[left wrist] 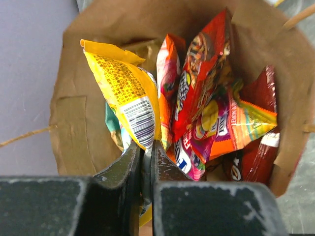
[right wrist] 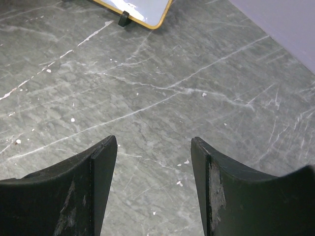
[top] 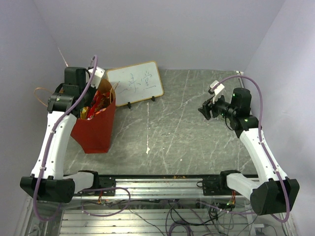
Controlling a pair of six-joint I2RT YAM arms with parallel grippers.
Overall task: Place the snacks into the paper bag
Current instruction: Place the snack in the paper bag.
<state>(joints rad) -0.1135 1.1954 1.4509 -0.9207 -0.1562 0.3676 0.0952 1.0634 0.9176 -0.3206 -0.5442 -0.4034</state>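
Note:
The red paper bag (top: 96, 132) stands open at the table's left, its brown inside (left wrist: 78, 128) showing in the left wrist view. Several snacks stand in it: a red packet (left wrist: 202, 73), an orange-and-pink one (left wrist: 231, 128) and a dark red bag (left wrist: 258, 152). My left gripper (left wrist: 146, 145) hangs over the bag's mouth, shut on the upper end of a yellow packet (left wrist: 123, 93) that reaches down into the bag. Far to the right, my right gripper (top: 204, 110) hovers over bare table, its jaws (right wrist: 153, 142) open with nothing between them.
A white framed board (top: 135, 82) with writing stands on small feet behind the bag; its corner (right wrist: 142, 7) shows in the right wrist view. The grey marbled table (top: 197, 137) is bounded by purple walls at the left, back and right.

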